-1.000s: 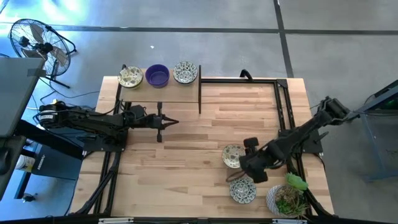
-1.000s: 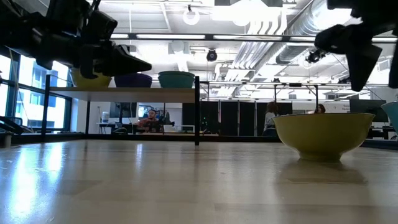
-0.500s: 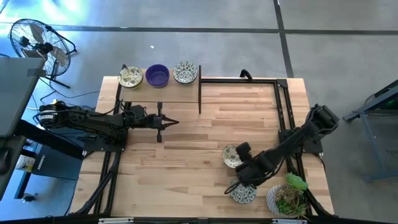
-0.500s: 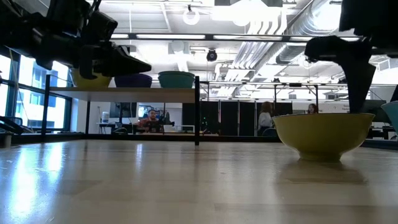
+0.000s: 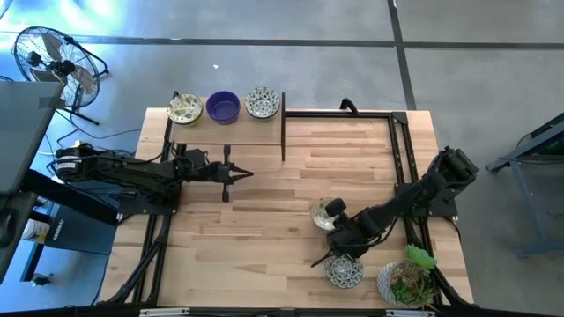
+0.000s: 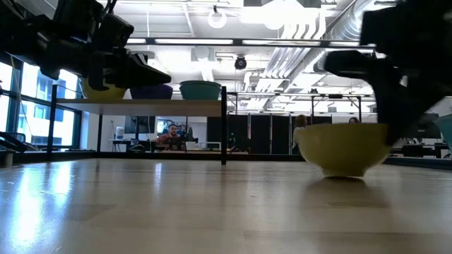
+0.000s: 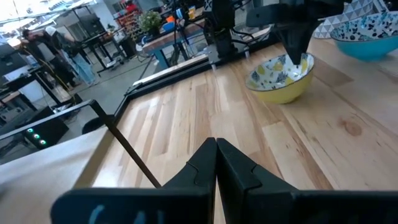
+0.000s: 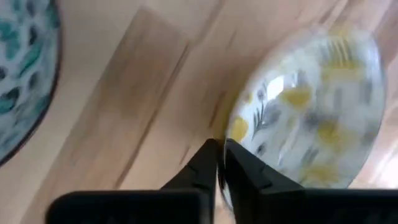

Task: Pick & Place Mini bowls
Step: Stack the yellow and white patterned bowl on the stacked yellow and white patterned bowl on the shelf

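Currently, the right claw (image 5: 337, 214) was clenched on the rim of a yellow-patterned mini bowl (image 5: 324, 214), which was seen at about four o'clock from the middle of the counter (image 5: 264, 202), its base seemingly tipped as the low view showed it. A teal-patterned bowl (image 5: 344, 272) lay just beside, at five o'clock. Three more bowls (image 5: 223, 106) sat on the raised shelf (image 5: 229, 132) at eleven o'clock. The left claw (image 5: 240, 173) was held shut and empty at nine o'clock. For this step, the rim pinch would best be kept firm and the bowl lifted straight, clear of its neighbour.
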